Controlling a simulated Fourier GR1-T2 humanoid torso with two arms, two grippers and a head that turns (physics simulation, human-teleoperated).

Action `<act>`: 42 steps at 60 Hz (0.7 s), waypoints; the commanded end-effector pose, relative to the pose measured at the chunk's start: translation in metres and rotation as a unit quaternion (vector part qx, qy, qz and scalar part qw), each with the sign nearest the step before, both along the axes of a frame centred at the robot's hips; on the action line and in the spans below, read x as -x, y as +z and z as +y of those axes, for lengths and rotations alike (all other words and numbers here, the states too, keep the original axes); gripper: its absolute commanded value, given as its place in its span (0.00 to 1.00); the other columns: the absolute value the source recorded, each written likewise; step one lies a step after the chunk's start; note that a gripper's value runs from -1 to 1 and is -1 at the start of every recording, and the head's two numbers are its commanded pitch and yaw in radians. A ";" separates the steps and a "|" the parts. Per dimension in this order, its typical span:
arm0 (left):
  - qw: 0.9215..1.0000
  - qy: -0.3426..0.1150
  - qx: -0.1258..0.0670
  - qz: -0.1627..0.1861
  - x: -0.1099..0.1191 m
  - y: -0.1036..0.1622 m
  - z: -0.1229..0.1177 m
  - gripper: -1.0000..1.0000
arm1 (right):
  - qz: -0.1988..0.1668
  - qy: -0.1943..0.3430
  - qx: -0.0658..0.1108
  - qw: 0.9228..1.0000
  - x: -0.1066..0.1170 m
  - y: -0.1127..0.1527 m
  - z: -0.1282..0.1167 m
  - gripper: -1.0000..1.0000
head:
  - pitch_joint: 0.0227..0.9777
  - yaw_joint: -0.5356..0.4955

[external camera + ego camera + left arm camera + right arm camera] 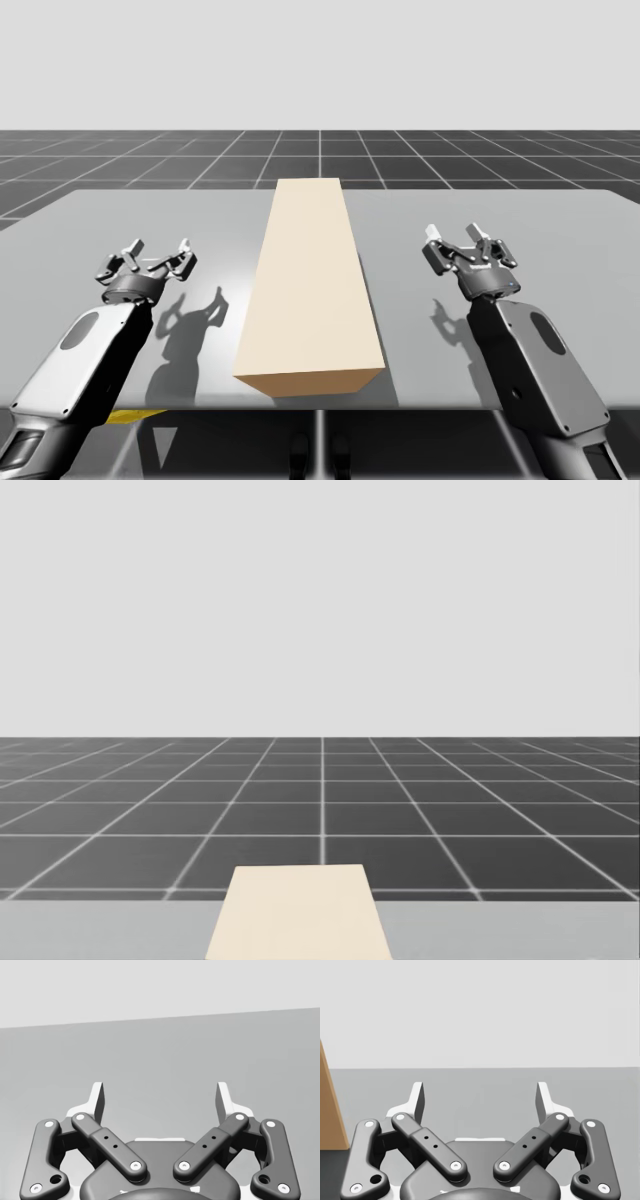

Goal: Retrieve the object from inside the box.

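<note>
**Box closed from every angle, both grippers wide apart and empty**

The box (308, 290) is a tall, plain beige block standing in the middle of the table (530, 215), running from the near edge toward the far one. From the high view I see its flat top and its near end face. Neither shows an opening, so its inside is hidden and I cannot make out anything it holds. In the head view only its far top end shows, cut off by the lower edge, with a thin strip of table on each side. In the right wrist view a brown sliver of one of its walls stands off to the side of the fingers, apart from them and cut by the frame.

My left gripper (157, 248) hovers over the table left of the box, well apart from it. In the left wrist view its jaws stand wide with bare grey table ahead and nothing between them. My right gripper (456, 236) hovers right of the box, also clear of it, jaws equally wide and empty.

Each arm throws a dark shadow on the table toward the box. A yellow strip (130, 413) peeks out at the near left table edge, mostly covered by my left forearm. A dark gridded floor (320, 150) lies beyond the table.
</note>
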State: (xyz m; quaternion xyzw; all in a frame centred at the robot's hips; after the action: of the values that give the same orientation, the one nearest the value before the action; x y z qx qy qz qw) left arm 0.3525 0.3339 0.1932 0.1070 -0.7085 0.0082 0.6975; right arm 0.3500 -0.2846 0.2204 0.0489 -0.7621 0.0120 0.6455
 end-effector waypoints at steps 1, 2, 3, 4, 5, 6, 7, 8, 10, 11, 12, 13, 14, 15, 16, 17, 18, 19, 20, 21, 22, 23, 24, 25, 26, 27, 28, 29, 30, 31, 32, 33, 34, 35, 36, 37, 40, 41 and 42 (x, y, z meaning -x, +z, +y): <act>1.000 0.007 -0.009 -0.008 0.000 0.001 0.002 0.00 | -0.003 -0.013 -0.001 1.000 0.002 -0.002 0.001 0.00 | 0.09 0.52; 1.000 0.007 -0.010 -0.008 0.000 0.001 0.002 0.00 | -0.006 -0.016 -0.001 1.000 0.002 -0.002 0.001 0.00 | 0.09 0.52; 1.000 0.007 -0.010 -0.007 -0.001 0.001 0.002 0.00 | 0.000 -0.009 -0.001 1.000 0.002 -0.002 0.001 0.00 | 0.09 0.52; 1.000 0.007 -0.010 -0.006 -0.001 0.001 0.002 0.00 | 0.001 -0.006 0.000 1.000 0.002 -0.002 0.001 0.00 | 0.09 0.52; 1.000 0.007 -0.011 -0.005 -0.001 0.001 0.002 0.00 | 0.002 -0.003 0.005 1.000 0.002 -0.002 0.001 0.00 | 0.09 0.52; 1.000 0.006 -0.012 -0.003 -0.001 0.001 0.003 0.00 | 0.003 -0.002 0.008 1.000 0.001 -0.003 0.001 0.00 | 0.09 0.52; 1.000 0.005 -0.012 0.000 -0.001 0.000 0.003 0.00 | 0.005 0.003 0.010 1.000 0.001 -0.003 0.001 0.00 | 0.09 0.52; 1.000 0.001 -0.013 0.008 -0.001 -0.001 0.004 0.00 | 0.006 0.005 0.013 1.000 0.000 -0.003 0.001 0.00 | 0.09 0.52; 0.999 -0.017 -0.017 0.029 -0.001 -0.004 0.005 0.00 | 0.007 0.006 0.029 1.000 -0.001 -0.005 0.000 0.00 | 0.09 0.52; 0.999 -0.023 -0.020 0.035 -0.001 -0.004 0.005 0.00 | 0.009 0.006 0.031 0.999 -0.001 -0.006 0.000 0.00 | 0.09 0.52; 0.998 -0.041 -0.018 0.050 -0.001 -0.006 0.005 0.00 | 0.015 0.018 0.032 0.999 -0.002 -0.007 0.000 0.00 | 0.09 0.52; 0.996 -0.056 -0.019 0.064 0.000 -0.008 0.005 0.00 | 0.020 0.029 0.035 0.999 -0.002 -0.009 0.000 0.00 | 0.09 0.52; 0.995 -0.064 -0.022 0.073 0.000 -0.010 0.005 0.00 | 0.024 0.035 0.037 0.998 -0.002 -0.010 0.000 0.00 | 0.09 0.52; 0.993 -0.073 -0.035 0.084 0.000 -0.013 0.005 0.00 | 0.034 0.047 0.043 0.997 -0.003 -0.013 0.000 0.00 | 0.09 0.52; 0.991 -0.080 -0.048 0.094 0.000 -0.016 0.004 0.00 | 0.045 0.059 0.051 0.996 -0.003 -0.016 0.001 0.00 | 0.09 0.52; 0.988 -0.094 -0.053 0.107 0.001 -0.018 0.002 0.00 | 0.057 0.074 0.061 0.994 -0.002 -0.020 0.002 0.00 | 0.09 0.52; 0.987 -0.101 -0.055 0.110 0.001 -0.019 0.001 0.00 | 0.061 0.081 0.065 0.993 -0.002 -0.021 0.003 0.00 | 0.09 0.52; 0.984 -0.120 -0.057 0.121 0.003 -0.021 -0.003 0.00 | 0.071 0.100 0.080 0.989 -0.001 -0.026 0.006 0.00 | 0.08 0.52; 0.982 -0.127 -0.059 0.123 0.003 -0.022 -0.005 0.00 | 0.073 0.108 0.082 0.988 -0.001 -0.027 0.007 0.00 | 0.08 0.52; 0.981 -0.134 -0.062 0.125 0.004 -0.023 -0.007 0.00 | 0.074 0.117 0.082 0.987 0.000 -0.027 0.009 0.00 | 0.08 0.52; 0.978 -0.149 -0.070 0.128 0.006 -0.023 -0.010 0.00 | 0.075 0.132 0.082 0.985 0.002 -0.028 0.012 0.00 | 0.08 0.52; 0.975 -0.164 -0.076 0.129 0.008 -0.024 -0.014 0.00 | 0.075 0.148 0.086 0.982 0.004 -0.029 0.016 0.00 | 0.08 0.52; 0.971 -0.184 -0.078 0.131 0.011 -0.025 -0.018 0.00 | 0.075 0.165 0.092 0.979 0.006 -0.031 0.019 0.00 | 0.08 0.52; 0.969 -0.194 -0.079 0.131 0.012 -0.025 -0.020 0.00 | 0.074 0.173 0.095 0.978 0.007 -0.031 0.021 0.00 | 0.08 0.52; 0.963 -0.218 -0.090 0.128 0.016 -0.026 -0.025 0.00 | 0.072 0.202 0.107 0.971 0.011 -0.034 0.028 0.00 | 0.08 0.52; 0.961 -0.226 -0.095 0.127 0.017 -0.026 -0.027 0.00 | 0.072 0.210 0.110 0.969 0.013 -0.034 0.030 0.00 | 0.08 0.52; 0.956 -0.245 -0.102 0.123 0.021 -0.027 -0.031 0.00 | 0.071 0.226 0.118 0.964 0.016 -0.036 0.034 0.00 | 0.08 0.52; 0.951 -0.263 -0.111 0.120 0.024 -0.027 -0.035 0.00 | 0.069 0.242 0.127 0.960 0.019 -0.038 0.039 0.00 | 0.08 0.52; 0.946 -0.279 -0.118 0.117 0.027 -0.028 -0.038 0.00 | 0.067 0.257 0.134 0.955 0.022 -0.039 0.043 0.00 | 0.08 0.52; 0.944 -0.287 -0.119 0.114 0.028 -0.028 -0.040 0.00 | 0.066 0.265 0.136 0.952 0.023 -0.039 0.046 0.00 | 0.08 0.51; 0.939 -0.303 -0.124 0.108 0.031 -0.028 -0.044 0.00 | 0.064 0.280 0.141 0.948 0.026 -0.041 0.050 0.00 | 0.08 0.51; 0.933 -0.320 -0.127 0.104 0.035 -0.028 -0.048 0.00 | 0.061 0.292 0.146 0.943 0.029 -0.042 0.054 0.00 | 0.08 0.51; 0.930 -0.328 -0.128 0.102 0.036 -0.028 -0.050 0.00 | 0.059 0.297 0.150 0.941 0.031 -0.042 0.056 0.00 | 0.08 0.51; 0.922 -0.352 -0.129 0.098 0.042 -0.027 -0.056 0.00 | 0.054 0.315 0.156 0.935 0.035 -0.043 0.062 0.00 | 0.08 0.51; 0.919 -0.359 -0.131 0.097 0.043 -0.027 -0.058 0.00 | 0.053 0.320 0.158 0.933 0.036 -0.043 0.064 0.00 | 0.08 0.51; 0.917 -0.365 -0.132 0.096 0.044 -0.027 -0.060 0.00 | 0.053 0.325 0.159 0.931 0.037 -0.044 0.065 0.00 | 0.08 0.51; 0.904 -0.395 -0.136 0.089 0.052 -0.027 -0.072 0.00 | 0.046 0.353 0.166 0.920 0.045 -0.045 0.073 0.00 | 0.08 0.51; 0.902 -0.399 -0.137 0.087 0.053 -0.027 -0.073 0.00 | 0.046 0.357 0.166 0.918 0.046 -0.045 0.074 0.00 | 0.08 0.51; 0.899 -0.407 -0.139 0.086 0.055 -0.027 -0.077 0.00 | 0.044 0.366 0.166 0.915 0.048 -0.045 0.076 0.00 | 0.08 0.51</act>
State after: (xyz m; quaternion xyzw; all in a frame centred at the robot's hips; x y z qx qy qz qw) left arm 0.3196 0.2958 0.1708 -0.0406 -0.6307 -0.3057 0.7122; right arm 0.3255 -0.2412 0.1849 0.1727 -0.6725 0.2982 0.6550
